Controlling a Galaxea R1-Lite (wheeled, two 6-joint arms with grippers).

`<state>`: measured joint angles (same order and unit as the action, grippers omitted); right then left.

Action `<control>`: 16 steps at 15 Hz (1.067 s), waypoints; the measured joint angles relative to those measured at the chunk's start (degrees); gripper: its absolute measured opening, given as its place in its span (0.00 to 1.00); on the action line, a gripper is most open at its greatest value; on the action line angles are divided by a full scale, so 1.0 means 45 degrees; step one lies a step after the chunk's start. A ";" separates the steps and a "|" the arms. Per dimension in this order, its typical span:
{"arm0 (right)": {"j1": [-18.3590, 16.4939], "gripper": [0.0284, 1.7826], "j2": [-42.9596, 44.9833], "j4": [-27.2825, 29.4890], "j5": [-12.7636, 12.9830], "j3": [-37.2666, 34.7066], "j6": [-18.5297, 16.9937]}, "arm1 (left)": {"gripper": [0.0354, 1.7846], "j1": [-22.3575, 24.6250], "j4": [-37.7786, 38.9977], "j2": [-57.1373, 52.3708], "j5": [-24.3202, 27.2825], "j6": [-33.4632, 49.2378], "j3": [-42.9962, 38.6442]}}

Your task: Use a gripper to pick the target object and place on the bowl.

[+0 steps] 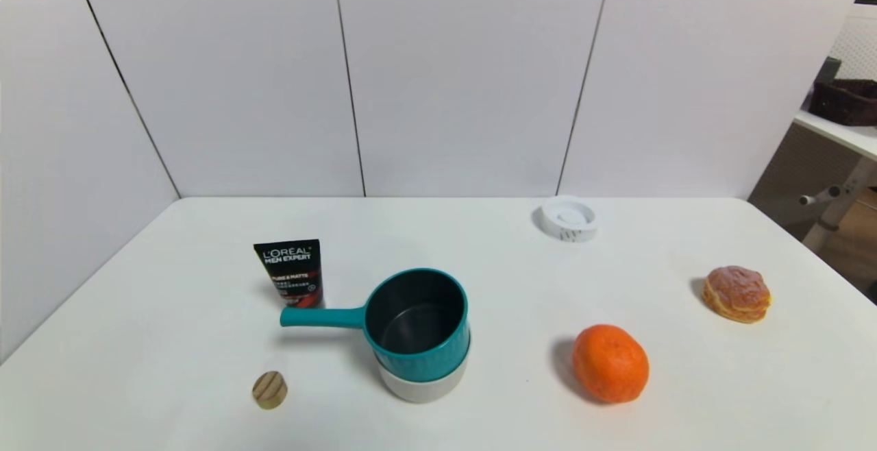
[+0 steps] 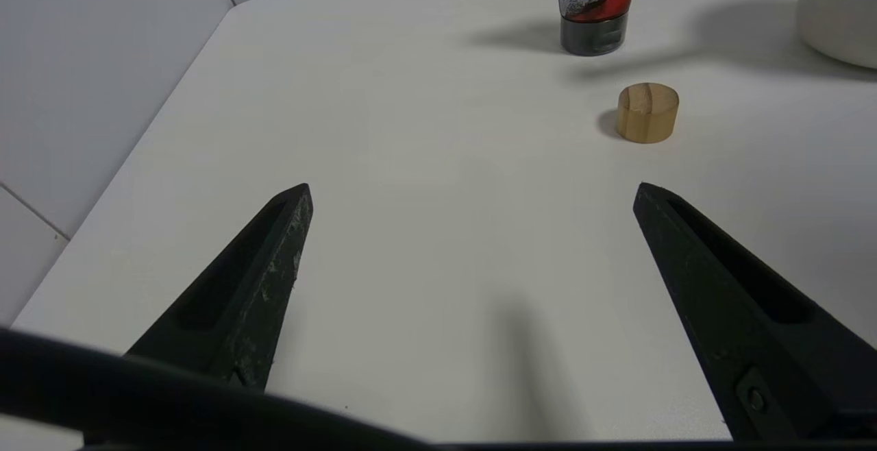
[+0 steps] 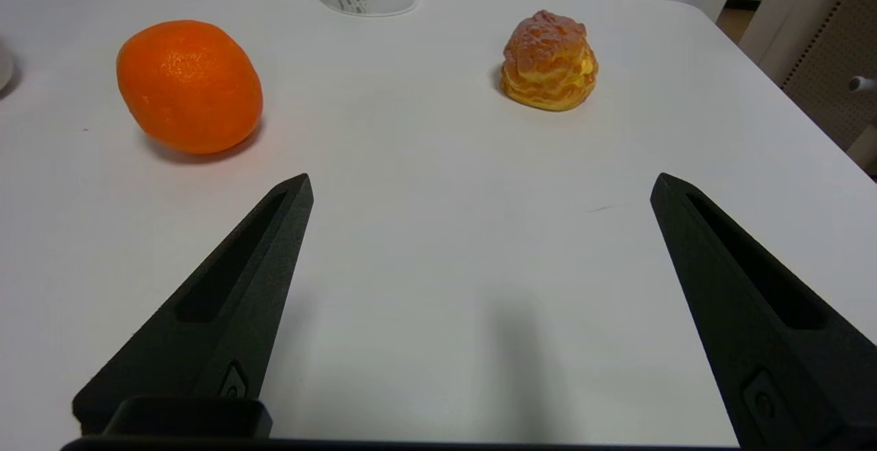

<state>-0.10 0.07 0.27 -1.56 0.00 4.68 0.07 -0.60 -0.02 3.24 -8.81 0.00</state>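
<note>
Saucepan [image 1: 416, 324], teal with a dark inside, sat upright in the bowl [image 1: 423, 384] near the table's middle, its straight handle pointing toward 9 o'clock in the head view. Neither gripper touched it. The left gripper [image 2: 473, 194] hung low over the near left part of the white table [image 1: 479, 266], jaws spread wide with nothing between them; the right gripper [image 3: 479, 187] hung likewise over the near right part, jaws equally wide and empty.

Only the bowl's lower wall showed beneath the pan, and the left wrist view cut it off at the frame's edge. Both arms lay outside the head view, so how high the fingers rode was hard to judge.

Nearest the left gripper stood a small wooden cylinder [image 2: 648, 113], at about 8 o'clock from the bowl. An orange fruit [image 1: 610, 363] lay at 3 o'clock from the bowl. Beyond the cylinder a black tube [image 1: 290, 273] stood on its cap, and a cream puff [image 1: 736, 293] sat farther right. Farthest, at 1 o'clock, was a flat white roll of tape [image 1: 567, 218]. White panelled walls [image 1: 466, 74] closed the back and left side; at the right edge a shelf held what was probably a dark basket [image 1: 846, 100].
</note>
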 joint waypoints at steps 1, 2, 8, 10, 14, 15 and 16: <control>0.0000 0.96 0.0000 -0.0005 0.0000 0.0000 0.0000 | 0.94 0.0000 -0.0014 0.0000 -0.0011 0.0263 0.0000; 0.0000 0.96 0.0000 -0.0005 0.0000 0.0000 0.0005 | 0.94 0.0000 -0.0019 0.0000 -0.0043 0.0618 0.0000; 0.0000 0.96 0.0000 0.0000 0.0000 0.0000 0.0030 | 0.94 0.0000 0.0068 0.0000 -0.0721 0.1861 0.0000; 0.0000 0.96 0.0000 -0.0005 -0.0027 0.0000 0.0165 | 0.94 0.0000 0.0068 0.0000 -0.0721 0.1861 0.0000; 0.0000 0.96 0.0000 -0.0019 0.0054 0.0000 0.0005 | 0.94 0.0000 0.0073 0.0000 -0.0721 0.1867 0.0000; 0.0000 0.96 0.0000 -0.0005 0.0054 0.0000 0.0000 | 0.94 0.0000 0.0073 0.0005 -0.0721 0.1861 0.0000; 0.0000 0.96 0.0000 -0.0005 0.0041 0.0000 0.0011 | 0.94 0.0000 0.0073 0.0005 -0.0721 0.1861 0.0000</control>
<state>-0.10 0.07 0.24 -1.38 0.00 4.73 0.07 -0.27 0.00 0.00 -0.44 0.00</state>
